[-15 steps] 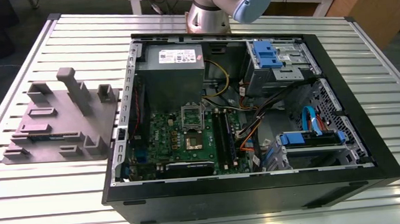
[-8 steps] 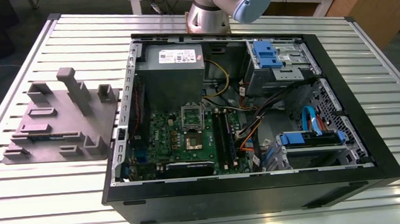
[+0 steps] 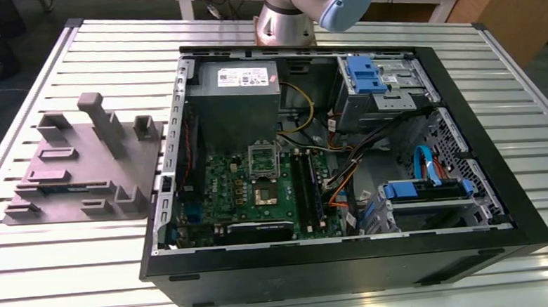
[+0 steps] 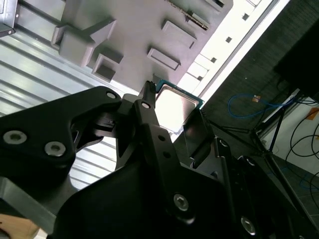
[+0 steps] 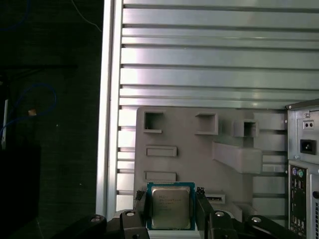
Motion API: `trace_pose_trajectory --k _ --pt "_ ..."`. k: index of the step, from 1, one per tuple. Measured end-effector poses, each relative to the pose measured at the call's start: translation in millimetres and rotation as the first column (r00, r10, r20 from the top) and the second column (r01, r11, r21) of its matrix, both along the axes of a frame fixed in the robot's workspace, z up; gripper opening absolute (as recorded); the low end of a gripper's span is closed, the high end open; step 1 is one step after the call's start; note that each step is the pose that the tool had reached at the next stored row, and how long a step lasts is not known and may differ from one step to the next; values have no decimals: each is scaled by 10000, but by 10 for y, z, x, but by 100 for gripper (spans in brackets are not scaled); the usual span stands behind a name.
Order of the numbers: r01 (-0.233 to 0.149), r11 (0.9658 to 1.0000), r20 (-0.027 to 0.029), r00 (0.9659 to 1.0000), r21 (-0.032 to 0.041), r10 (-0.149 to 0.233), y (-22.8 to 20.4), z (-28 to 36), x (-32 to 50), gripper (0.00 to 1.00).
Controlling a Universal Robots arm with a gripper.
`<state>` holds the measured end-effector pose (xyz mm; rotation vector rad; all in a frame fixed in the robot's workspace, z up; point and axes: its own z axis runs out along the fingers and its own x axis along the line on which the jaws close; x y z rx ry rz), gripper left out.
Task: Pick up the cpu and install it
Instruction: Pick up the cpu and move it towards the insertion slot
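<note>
Grips the cpu (image 5: 170, 206) by two opposite edges, gripper (image 5: 171, 195) pinching it between both fingers (image 5: 141, 201), shiny metal top showing in both wrist views. Holds it raised above the grey fixture block (image 5: 199, 149) on the slatted table (image 5: 199, 50), beside the open computer case (image 5: 304, 164).

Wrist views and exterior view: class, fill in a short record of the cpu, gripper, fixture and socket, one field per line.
cpu: square, silver top, between the fingers of the gripper
gripper: shut on the cpu, above the fixture
fixture: grey block on the slatted table
socket: on the green board inside the open case
task state: cpu picked up, not yet installed
</note>
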<state>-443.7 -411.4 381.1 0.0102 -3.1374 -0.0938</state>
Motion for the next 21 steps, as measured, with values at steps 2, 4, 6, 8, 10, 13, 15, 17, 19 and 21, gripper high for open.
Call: trace_pose_trajectory --k 2,4,6,8,10,13,15,17,19,21 --pt "1 10000 1 10000 0 -1 1 0 9 47" --pt "1 10000 -1 10000 -1 -1 0 1 12 47" --pt "0 10000 0 10000 -1 0 0 0 13 47" --pt "0 10000 0 10000 -1 0 0 0 13 47" --pt "0 10000 0 10000 -1 0 0 0 14 47" --pt "0 10000 -1 10000 -1 0 0 1 17 47" --pt "0 10000 -1 10000 -1 0 0 7 16 47" --pt "0 10000 -2 10000 -2 0 0 30 18 47" --pt "1 10000 -1 10000 -1 -1 0 72 17 47" --pt "1 10000 0 10000 -1 -1 0 130 18 47"
